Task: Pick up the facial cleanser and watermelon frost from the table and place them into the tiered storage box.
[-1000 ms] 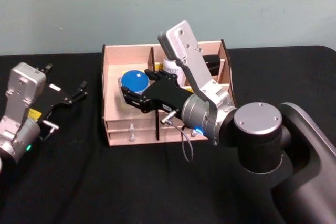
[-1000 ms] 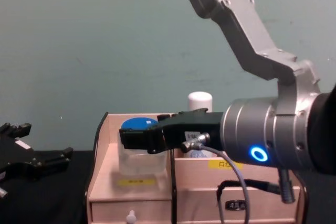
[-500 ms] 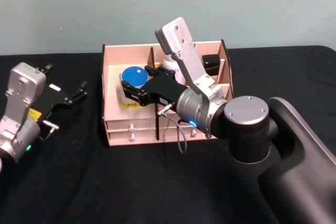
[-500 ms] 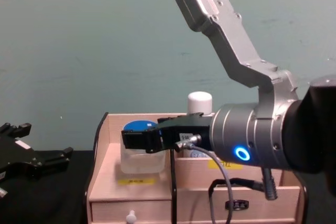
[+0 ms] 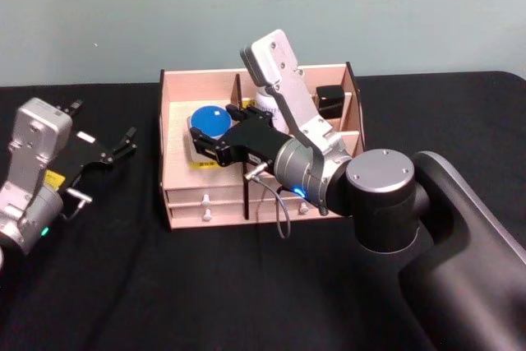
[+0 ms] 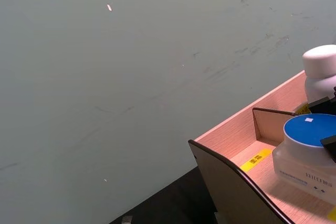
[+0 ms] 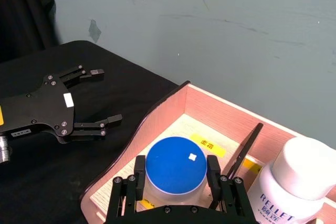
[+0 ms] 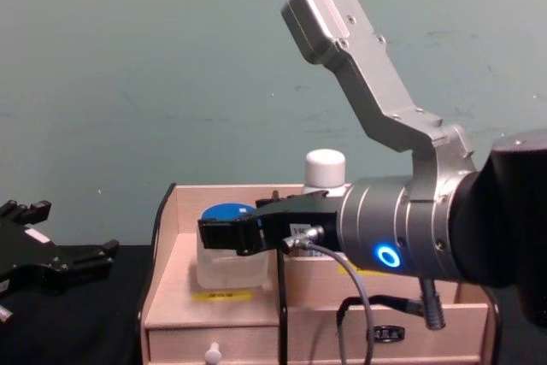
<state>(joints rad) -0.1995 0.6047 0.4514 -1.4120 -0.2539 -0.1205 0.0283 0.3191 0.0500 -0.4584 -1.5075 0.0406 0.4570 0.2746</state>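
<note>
Black tabletop, teal wall, wooden tiered storage box

1. The box looked like pale, matt wood with dark edges and yellow paper-like labels.
2. The jar had a smooth blue lid and a cloudy, plastic-looking body.
3. The bottle was white and slightly glossy, seemingly plastic.
4. The right gripper was matt black; its arm was brushed silver metal.
5. The table wore matt black cloth.
6. The wall was matt, scuffed grey-green.
</note>
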